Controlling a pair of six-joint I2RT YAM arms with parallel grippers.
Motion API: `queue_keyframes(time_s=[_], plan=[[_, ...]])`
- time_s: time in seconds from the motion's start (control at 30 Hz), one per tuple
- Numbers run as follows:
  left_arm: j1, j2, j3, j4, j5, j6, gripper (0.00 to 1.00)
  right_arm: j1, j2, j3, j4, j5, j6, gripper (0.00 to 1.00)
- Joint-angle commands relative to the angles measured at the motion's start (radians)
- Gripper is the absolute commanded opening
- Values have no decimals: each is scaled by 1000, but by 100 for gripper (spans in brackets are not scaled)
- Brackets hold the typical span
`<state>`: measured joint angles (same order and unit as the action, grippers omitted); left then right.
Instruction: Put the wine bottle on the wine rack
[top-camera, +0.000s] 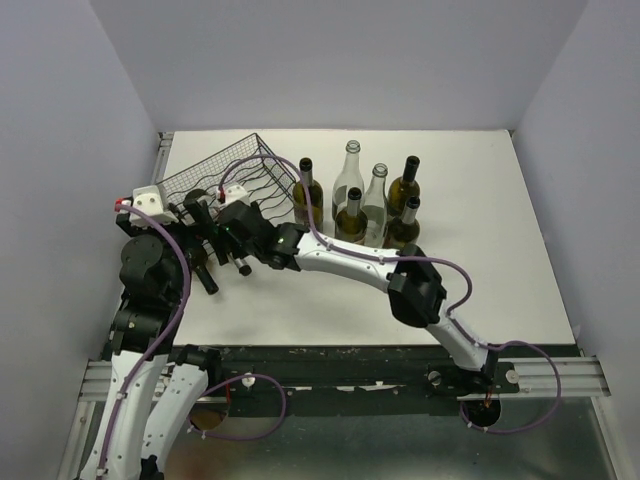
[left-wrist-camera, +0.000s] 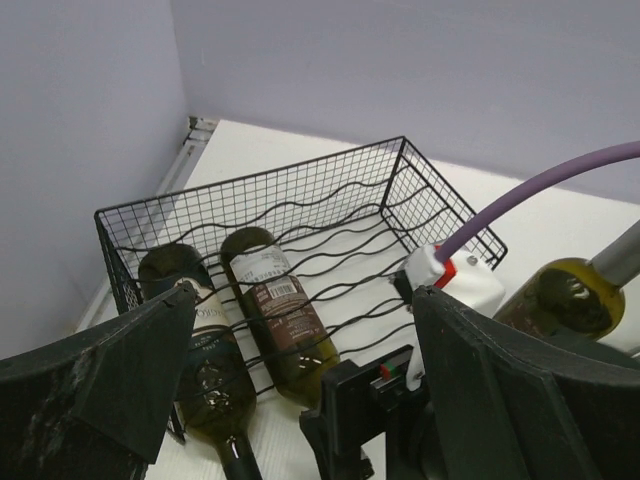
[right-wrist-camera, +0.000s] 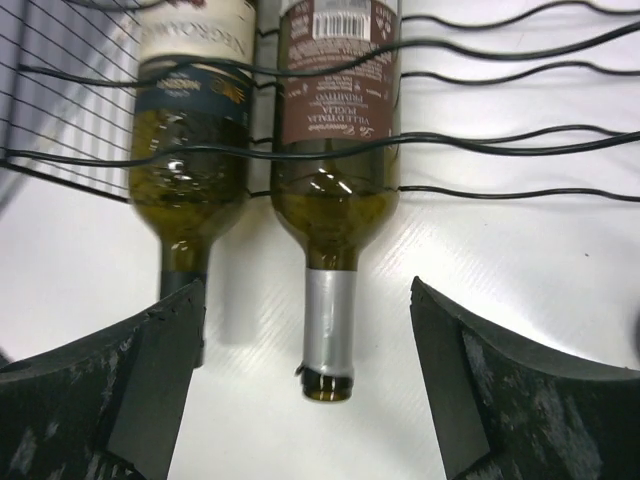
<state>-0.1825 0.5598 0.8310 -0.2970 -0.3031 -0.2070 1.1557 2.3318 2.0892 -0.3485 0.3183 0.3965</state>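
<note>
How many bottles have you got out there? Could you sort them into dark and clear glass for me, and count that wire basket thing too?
Wine rack: 1
Dark bottles lying in it: 2
Dark bottles standing upright: 4
Clear bottles standing upright: 2
Total: 9 things, 8 of them bottles

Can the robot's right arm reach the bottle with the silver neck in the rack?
Probably yes. The right pincer is open, with a finger on each side of the neck of the silver-necked bottle, which sticks out of the wine rack toward it. Nothing sits between; a neighbouring bottle lies close.
</note>
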Motion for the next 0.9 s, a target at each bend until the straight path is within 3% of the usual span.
queue_keyframes(time_s=[0.0,0.17,0.53,0.73,0.87], plan=[[6,-31,78,-66,25,-3,99,1,-127,-34,-59,-21,28,91],[8,-63,158,-166,79,-28,99,2,-267,-89,-171,135,45,91],[6,-97,206,-275,278,-2,99,-11,-699,-282,-245,278,35,87],[6,-75,175,-254,375,-34,99,-25,-782,-274,-374,454,37,89],[6,-22,157,-199,453,-51,99,-27,-833,-363,-376,548,77,89]])
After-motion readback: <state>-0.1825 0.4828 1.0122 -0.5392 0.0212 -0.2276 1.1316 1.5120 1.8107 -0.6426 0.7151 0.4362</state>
